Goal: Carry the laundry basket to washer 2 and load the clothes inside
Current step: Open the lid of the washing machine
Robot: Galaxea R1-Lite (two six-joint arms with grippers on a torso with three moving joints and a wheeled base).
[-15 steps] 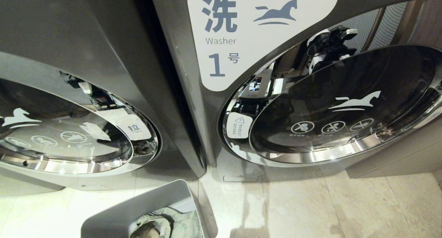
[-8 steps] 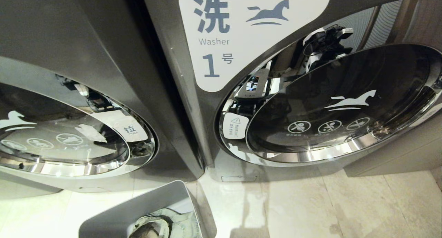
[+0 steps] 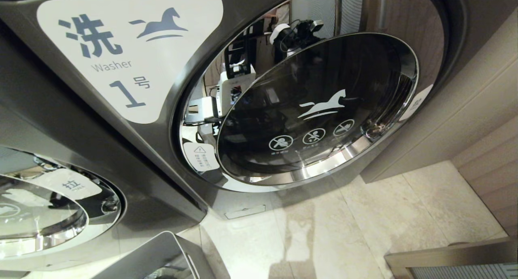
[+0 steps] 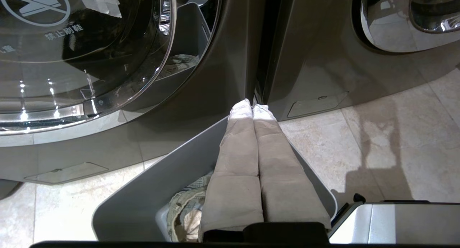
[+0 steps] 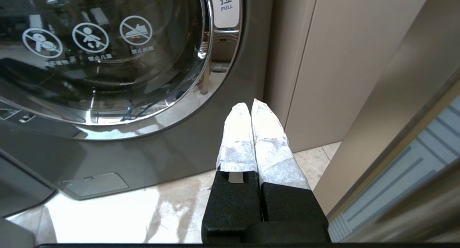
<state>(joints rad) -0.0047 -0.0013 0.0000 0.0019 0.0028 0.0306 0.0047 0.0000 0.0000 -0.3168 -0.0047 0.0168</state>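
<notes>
Right now your left gripper (image 4: 253, 107) and right gripper (image 5: 249, 106) are both pressed together, empty. Turn back left: the laundry basket (image 3: 162, 252) with the clothes (image 4: 185, 208) sits on the floor before washer 2 (image 3: 56, 214), not washer 1 (image 3: 307, 109).

glossy chrome door ring (image 3: 323, 170); matt plastic laundry basket (image 4: 143, 197)

In the head view the laundry basket (image 3: 162, 254) is cut off by the bottom edge, its contents barely visible. The left-hand washer (image 3: 60, 214) loses its label beyond the frame, so its number cannot be told.
</notes>
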